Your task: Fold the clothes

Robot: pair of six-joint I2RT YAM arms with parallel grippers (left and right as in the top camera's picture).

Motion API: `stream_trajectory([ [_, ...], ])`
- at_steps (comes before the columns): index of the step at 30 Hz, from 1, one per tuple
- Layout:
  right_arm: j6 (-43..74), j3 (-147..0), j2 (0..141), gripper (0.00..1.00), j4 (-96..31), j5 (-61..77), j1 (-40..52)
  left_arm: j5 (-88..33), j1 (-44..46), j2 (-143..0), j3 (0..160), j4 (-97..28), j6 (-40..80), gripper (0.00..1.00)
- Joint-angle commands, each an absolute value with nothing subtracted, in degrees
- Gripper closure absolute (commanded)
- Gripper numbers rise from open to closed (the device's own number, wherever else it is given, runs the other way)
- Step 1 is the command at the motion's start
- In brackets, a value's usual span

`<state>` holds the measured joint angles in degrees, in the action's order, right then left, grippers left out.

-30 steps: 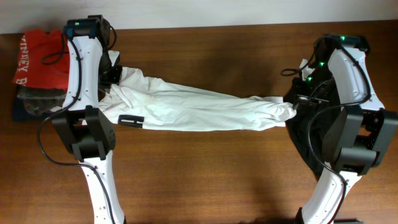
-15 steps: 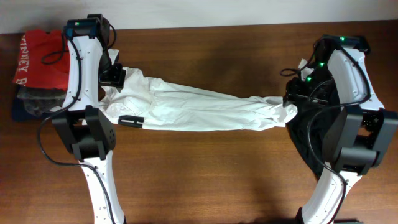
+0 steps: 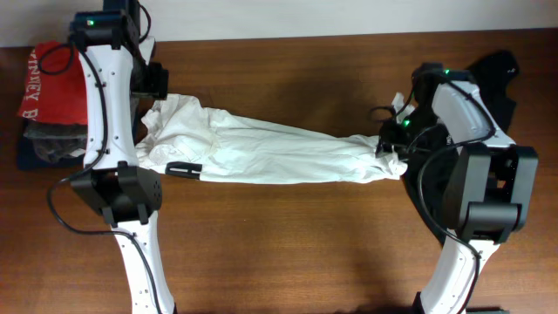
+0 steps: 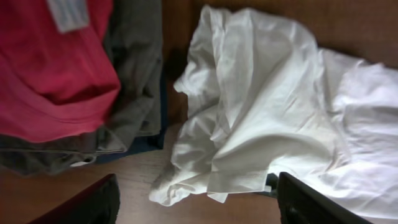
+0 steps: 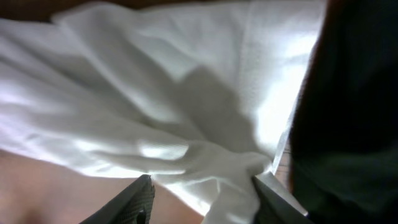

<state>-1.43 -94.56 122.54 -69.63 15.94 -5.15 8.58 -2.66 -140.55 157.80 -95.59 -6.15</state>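
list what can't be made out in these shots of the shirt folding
white T-shirt front: every view, bunched lengthwise, its own folds hide it
red garment lettering: overhead, too small to read whole
black garment: overhead, mostly behind the right arm
grey garment: left wrist, covered by the red one, cut by the top edge

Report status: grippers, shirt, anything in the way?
Left gripper open above white T-shirt's bunched end. Right gripper open, astride other end. Shirt strung out, unfolded. Folded pile close beside left end.
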Motion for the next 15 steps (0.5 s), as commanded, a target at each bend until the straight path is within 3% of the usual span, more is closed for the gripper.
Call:
stream_trajectory([
  [1, 1.8, -90.41, 122.34, 0.49, -67.29, 13.63, -5.21, 8.97, -2.79, -139.04, 161.47, -96.47, -5.39, 0.18],
  [15, 4.21, -78.94, 122.54, 0.38, -53.39, 11.97, -5.21, 8.8, -2.79, -139.04, 161.73, -96.68, -5.39, 0.18],
])
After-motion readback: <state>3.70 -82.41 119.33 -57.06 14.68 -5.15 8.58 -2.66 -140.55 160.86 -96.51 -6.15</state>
